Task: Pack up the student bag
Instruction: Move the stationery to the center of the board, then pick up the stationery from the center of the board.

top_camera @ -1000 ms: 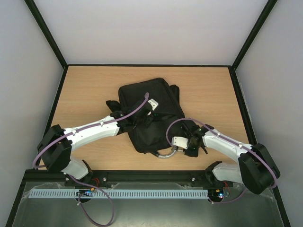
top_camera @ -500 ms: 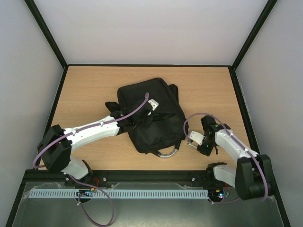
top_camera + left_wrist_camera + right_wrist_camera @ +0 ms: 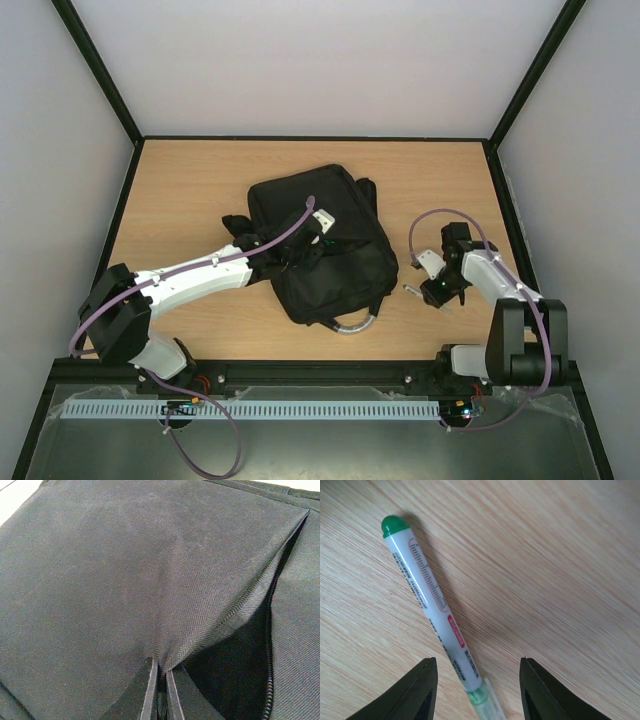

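The student bag (image 3: 300,200) is a large black fabric backpack lying mid-table, its grey loop handle (image 3: 355,325) toward the near edge. My left gripper (image 3: 305,255) is shut on a fold of the bag's fabric (image 3: 125,570) beside the open zip (image 3: 270,630); its fingertips (image 3: 162,672) pinch the cloth. To the right of the bag, my right gripper (image 3: 425,292) hangs open low over the table. A white marker pen (image 3: 427,595) with a green cap lies on the wood, its clear end between the open right gripper (image 3: 477,667) fingers, not gripped.
The wooden table (image 3: 180,190) is enclosed by a black frame and pale walls on three sides. Black straps (image 3: 235,222) spill from the bag's left side. The right arm's purple cable (image 3: 440,215) loops above its wrist.
My right arm has swung right, away from the bag's near corner to the table beside it, and its jaws have opened over the pen. The left arm holds the fabric as before.
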### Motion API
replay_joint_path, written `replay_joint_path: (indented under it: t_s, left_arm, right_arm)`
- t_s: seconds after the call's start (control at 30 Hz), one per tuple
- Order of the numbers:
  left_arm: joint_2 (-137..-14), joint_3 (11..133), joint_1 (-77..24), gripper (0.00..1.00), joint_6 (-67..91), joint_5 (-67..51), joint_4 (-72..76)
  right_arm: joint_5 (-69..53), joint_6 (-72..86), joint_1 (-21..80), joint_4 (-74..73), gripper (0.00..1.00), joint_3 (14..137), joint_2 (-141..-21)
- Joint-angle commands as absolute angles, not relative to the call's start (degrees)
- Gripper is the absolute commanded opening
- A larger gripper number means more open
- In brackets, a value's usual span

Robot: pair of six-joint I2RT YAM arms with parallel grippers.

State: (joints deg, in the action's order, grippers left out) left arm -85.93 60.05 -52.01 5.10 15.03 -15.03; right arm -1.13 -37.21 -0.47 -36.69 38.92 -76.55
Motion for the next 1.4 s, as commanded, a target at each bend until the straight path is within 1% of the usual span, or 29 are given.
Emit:
replay_joint_path:
  t_s: [0.0,0.13,0.37,0.6,0.7,0.8,0.87,1.0,1.23,1.27,1.37]
  left_arm:
    - [-83.65,62.64,-52.57,0.03,5.5,13.85,-15.56]
    - [-83.41,62.65,-52.57,0.04,5.52,13.67,-15.61]
    - [-82.93,62.7,-52.66,0.04,5.37,13.62,-15.73]
    - [-83.06,62.81,-52.65,0.04,5.36,13.27,-15.82]
    - [-83.14,62.79,-52.66,0.04,5.35,13.19,-15.73]
    - [-83.31,62.77,-52.7,0.04,5.44,13.02,-15.81]
    - [-83.41,62.78,-52.69,0.04,5.45,13.01,-15.82]
    - [-83.42,62.9,-52.66,0.04,5.36,13.17,-15.82]
    - [-84.26,62.96,-52.65,0.04,5.43,13.18,-15.86]
    - [-84.33,63.05,-52.66,0.04,5.45,13.18,-15.9]
    - [-84.36,62.94,-52.66,0.04,5.44,13.35,-15.84]
  right_arm:
    - [1.52,-34.79,-0.79,-40.47,0.45,37.92,-71.72]
    - [4.43,-36.84,-0.79,-39.71,0.44,34.99,-69.65]
    - [7.49,-38.12,-0.88,-37.38,0.41,32.33,-71.1]
    - [8.01,-39.18,-0.88,-36.28,0.23,31.22,-72.44]
    - [7.59,-39.16,-0.88,-36.74,0.13,31.22,-72.7]
    - [6.77,-38.84,-0.87,-38.21,0.08,32.25,-72.24]
    - [6.15,-38.39,-0.88,-40.06,0.07,34.1,-71.15]
    - [2.41,-35.27,-0.88,-44.39,0.06,39.79,-68.21]
    - [-19.12,-29.98,-0.34,-53.19,0.03,52.88,-66.89]
    - [-20.7,-30.51,1.11,-54.35,0.03,53.66,-66.98]
    - [-19.94,-29.34,7.45,-54.24,0.03,53.77,-66.32]
